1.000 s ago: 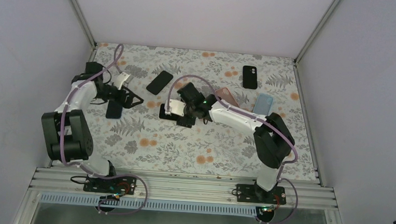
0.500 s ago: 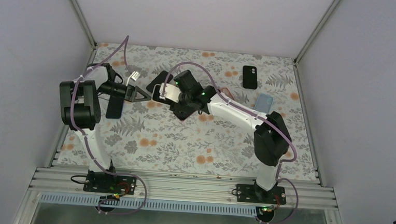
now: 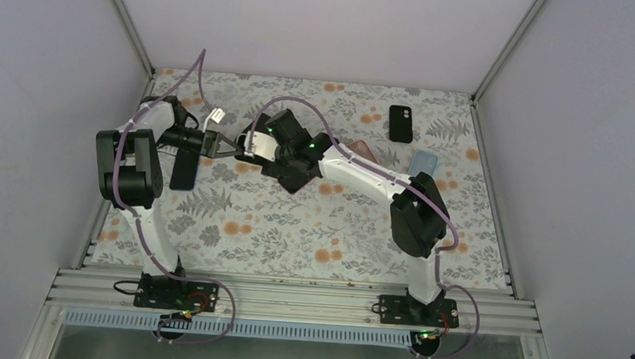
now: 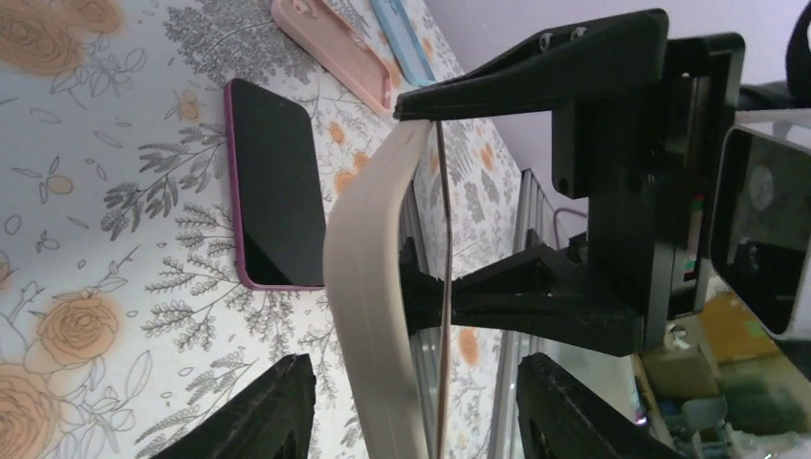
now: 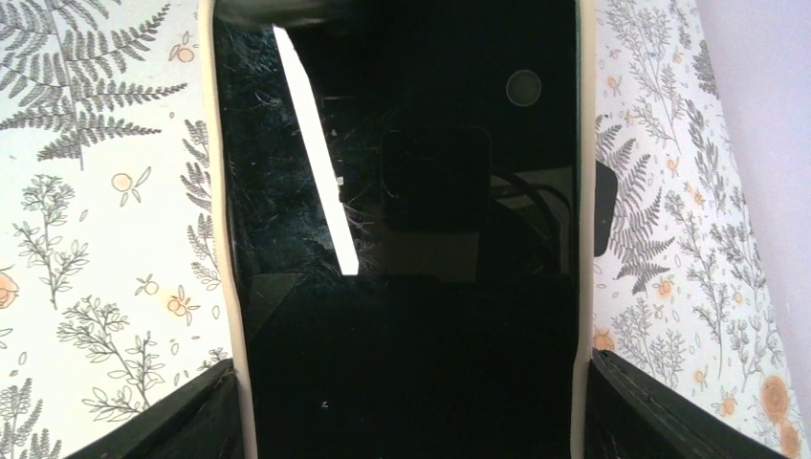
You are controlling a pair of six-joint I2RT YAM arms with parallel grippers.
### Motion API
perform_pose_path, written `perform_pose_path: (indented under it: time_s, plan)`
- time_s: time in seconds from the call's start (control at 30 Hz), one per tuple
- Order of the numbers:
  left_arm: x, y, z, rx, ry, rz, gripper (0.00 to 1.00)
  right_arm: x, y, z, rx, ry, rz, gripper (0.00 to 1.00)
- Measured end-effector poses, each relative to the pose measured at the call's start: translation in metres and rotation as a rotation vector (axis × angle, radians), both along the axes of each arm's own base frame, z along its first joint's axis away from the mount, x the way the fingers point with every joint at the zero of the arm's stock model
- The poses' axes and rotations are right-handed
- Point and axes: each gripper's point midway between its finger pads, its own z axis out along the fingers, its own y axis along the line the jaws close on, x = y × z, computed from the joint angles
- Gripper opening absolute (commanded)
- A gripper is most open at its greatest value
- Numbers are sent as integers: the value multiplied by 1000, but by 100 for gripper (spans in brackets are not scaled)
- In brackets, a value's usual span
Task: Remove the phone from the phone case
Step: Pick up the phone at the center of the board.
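A black-screened phone sits in a cream phone case, held off the table. My right gripper is shut on the case's two long sides. In the left wrist view the case shows edge-on and bowed, with the phone's thin dark edge just beside it. My left gripper straddles that end, open, with a gap on each side. From above, the left gripper and right gripper meet nose to nose at the table's back left.
A purple-cased phone lies on the floral cloth below the grippers. A pink case, a blue case and a black case lie to the right. A dark phone lies by the left arm.
The right arm lifted the cased phone off the table and carried it left. The left arm swung right to meet it, and its jaws have narrowed around the phone's end.
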Motion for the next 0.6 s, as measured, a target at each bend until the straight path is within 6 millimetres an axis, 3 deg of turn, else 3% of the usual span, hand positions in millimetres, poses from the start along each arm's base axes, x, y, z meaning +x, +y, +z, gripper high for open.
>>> perform_pose_path:
  time_s: [0.33, 0.4, 0.47, 0.57, 0.6]
  plan:
    - [2, 0, 3, -15, -4, 5, 3, -5, 8, 0, -2, -2, 19, 64]
    - [2, -1, 5, -27, 27, 15, 2, -4, 8, 1, -9, -11, 22, 64]
    - [1, -1, 6, -30, 35, 18, 2, -4, 8, 1, -10, -11, 25, 70]
    - [1, -1, 6, -30, 35, 17, 2, -4, 8, 1, -12, -10, 29, 98]
    - [1, -1, 6, -28, 31, 14, 2, -5, 8, 0, -11, -3, 32, 100]
